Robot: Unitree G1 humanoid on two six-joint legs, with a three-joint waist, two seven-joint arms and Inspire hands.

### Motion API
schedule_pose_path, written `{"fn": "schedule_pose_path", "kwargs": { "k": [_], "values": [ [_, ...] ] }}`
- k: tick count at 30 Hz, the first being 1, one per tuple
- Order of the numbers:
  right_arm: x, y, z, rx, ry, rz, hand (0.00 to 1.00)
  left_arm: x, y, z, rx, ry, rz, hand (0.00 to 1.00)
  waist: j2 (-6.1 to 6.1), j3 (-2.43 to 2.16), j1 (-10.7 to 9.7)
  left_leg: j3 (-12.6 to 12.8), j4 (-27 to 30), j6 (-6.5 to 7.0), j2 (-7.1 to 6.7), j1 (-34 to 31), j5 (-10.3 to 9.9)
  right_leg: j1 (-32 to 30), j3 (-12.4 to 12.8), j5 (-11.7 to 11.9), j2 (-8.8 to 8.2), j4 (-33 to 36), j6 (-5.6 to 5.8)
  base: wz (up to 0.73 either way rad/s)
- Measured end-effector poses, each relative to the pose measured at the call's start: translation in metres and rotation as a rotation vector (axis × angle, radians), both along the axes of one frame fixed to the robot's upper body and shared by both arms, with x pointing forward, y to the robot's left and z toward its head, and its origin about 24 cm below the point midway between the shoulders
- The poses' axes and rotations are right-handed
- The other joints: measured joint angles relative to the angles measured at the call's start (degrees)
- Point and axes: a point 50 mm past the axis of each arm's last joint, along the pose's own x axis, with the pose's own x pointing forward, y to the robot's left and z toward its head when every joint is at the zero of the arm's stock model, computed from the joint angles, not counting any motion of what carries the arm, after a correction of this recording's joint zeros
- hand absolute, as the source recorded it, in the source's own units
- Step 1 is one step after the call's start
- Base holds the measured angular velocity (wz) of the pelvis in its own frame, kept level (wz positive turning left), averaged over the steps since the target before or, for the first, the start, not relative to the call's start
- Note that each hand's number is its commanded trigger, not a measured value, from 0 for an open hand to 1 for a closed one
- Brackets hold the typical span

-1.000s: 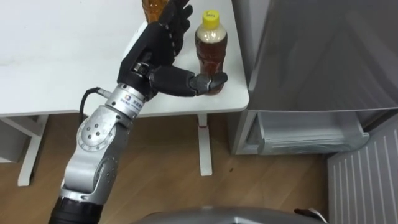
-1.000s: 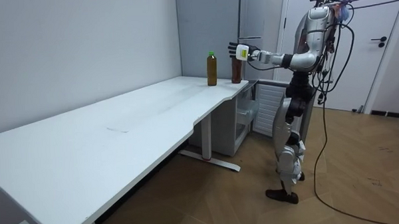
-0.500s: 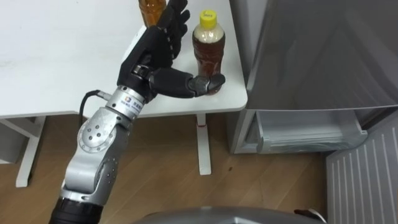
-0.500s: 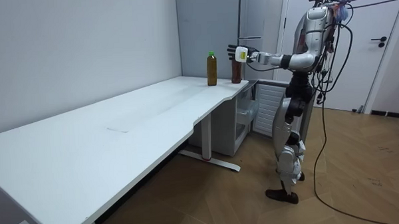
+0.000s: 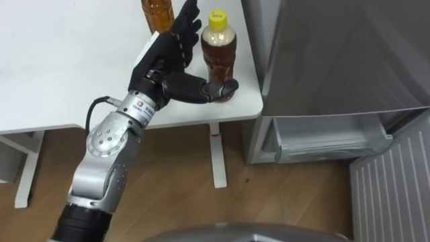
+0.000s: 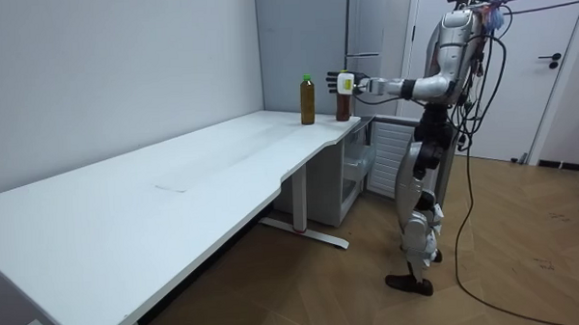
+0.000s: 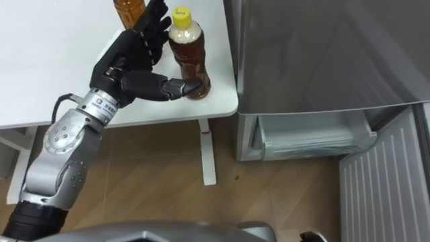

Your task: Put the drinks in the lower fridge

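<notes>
The left robot hand [image 5: 168,64] is at the yellow-capped bottle [image 5: 218,54] by the tabletop [image 5: 67,67] corner. Its fingers are straight and spread, and the thumb lies across the bottle's lower part; whether it touches is unclear. A second bottle [image 5: 156,12] behind is cut off at the top edge.

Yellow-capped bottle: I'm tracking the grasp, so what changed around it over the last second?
The left robot hand moved closer to the yellow-capped bottle, thumb across its lower front, fingers straight, not gripping. It, the second bottle, the table and the fridge stayed put.
</notes>
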Motion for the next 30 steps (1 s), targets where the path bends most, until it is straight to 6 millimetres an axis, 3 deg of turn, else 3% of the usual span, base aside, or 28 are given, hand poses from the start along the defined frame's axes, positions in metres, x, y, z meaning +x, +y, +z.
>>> {"fn": "schedule_pose_path", "kwargs": {
  "k": [6,17,30],
  "values": [
    [0.001,0.000,0.000,-0.001,-0.010,-0.005,0.00,0.007,0.002,-0.008,0.012,0.051,0.023,0.00,0.61,0.01,-0.1,0.0,0.1,0.00,0.03,0.0,0.0,0.0,0.1,0.0,0.05,0.1,-0.01,0.00],
    [-0.001,0.000,0.000,0.005,0.004,-0.012,0.00,0.016,0.013,-0.013,-0.034,0.089,0.089,0.00,0.42,0.13,-1.3,0.1,-0.1,-0.01,0.04,1.3,0.0,1.0,0.3,0.0,0.07,0.1,-0.01,0.00],
    [-0.006,0.001,0.000,0.016,0.023,-0.029,0.00,0.021,0.012,-0.009,-0.034,0.081,0.076,0.00,0.27,0.19,-1.4,1.3,-0.8,-0.02,0.16,1.9,0.0,0.8,1.3,0.0,0.08,0.1,-0.03,-0.03]
  ]
}}
